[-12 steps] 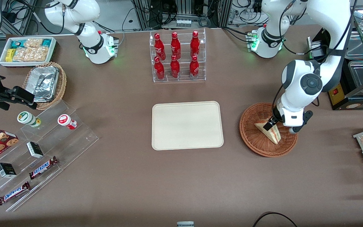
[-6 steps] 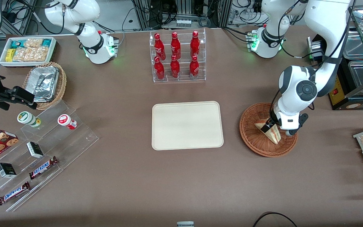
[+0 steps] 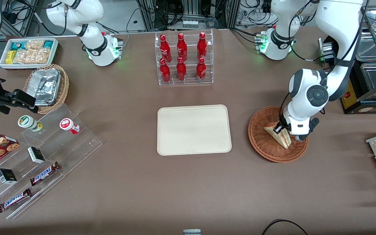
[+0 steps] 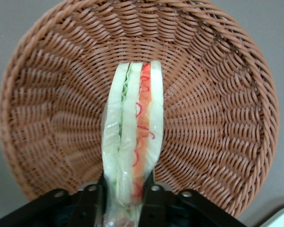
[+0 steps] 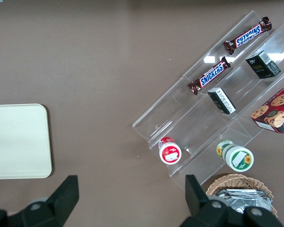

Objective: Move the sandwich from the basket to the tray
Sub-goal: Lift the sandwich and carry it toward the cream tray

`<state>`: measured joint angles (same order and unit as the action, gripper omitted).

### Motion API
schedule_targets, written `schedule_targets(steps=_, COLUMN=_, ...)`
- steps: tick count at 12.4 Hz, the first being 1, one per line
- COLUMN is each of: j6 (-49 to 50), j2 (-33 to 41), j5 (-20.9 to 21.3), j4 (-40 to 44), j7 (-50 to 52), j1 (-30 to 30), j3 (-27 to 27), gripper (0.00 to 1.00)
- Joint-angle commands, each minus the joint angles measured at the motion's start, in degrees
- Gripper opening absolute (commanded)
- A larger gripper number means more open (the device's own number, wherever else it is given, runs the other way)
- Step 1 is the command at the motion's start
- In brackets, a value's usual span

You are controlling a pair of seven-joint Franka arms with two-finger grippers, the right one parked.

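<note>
Sandwich is standing on edge in the basket, with the gripper low over it and its jaws closing on the wedge's wide end, both fingers pressing the outer bread faces. Soft, light and easily crushed, probably film-wrapped and slippery; a gentle squeeze across the bread looks right. Basket rim is low, so a short lift should clear it. Tray is lying bare toward the parked arm's end, with open table between.

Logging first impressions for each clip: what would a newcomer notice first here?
The white arm bent over the basket toward the working arm's end of the table, its end effector shut on the sandwich standing on edge inside. Next, the bare tray mid-table, and the rack of red bottles farther from the camera.
</note>
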<state>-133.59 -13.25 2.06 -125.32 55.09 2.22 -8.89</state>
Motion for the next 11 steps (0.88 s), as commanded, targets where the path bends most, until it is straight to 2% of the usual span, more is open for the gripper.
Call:
schedule_targets(steps=1, j6=18.0, j2=-0.1, j5=0.1, j4=11.7, j7=-3.9, j1=1.0, j3=-0.2, gripper=0.11)
schedule_targets(steps=3, j6=22.8, j2=-0.6, j5=0.1, j4=16.4, j7=-4.0, j1=2.5, j3=-0.3, gripper=0.11)
schedule_targets(steps=5, j6=23.1, j2=-0.4, j5=0.1, j4=16.8, j7=-5.2, j1=5.0, j3=-0.3, gripper=0.11)
schedule_targets(steps=7, j6=23.1, j2=-0.6, j5=0.0, j4=16.8, j7=-10.7, j1=8.4, j3=-0.4, gripper=0.11)
schedule_targets(steps=11, j6=23.1, j2=-6.2, j5=-0.7, j4=23.0, j7=-11.1, j1=15.6, j3=-0.4, gripper=0.11)
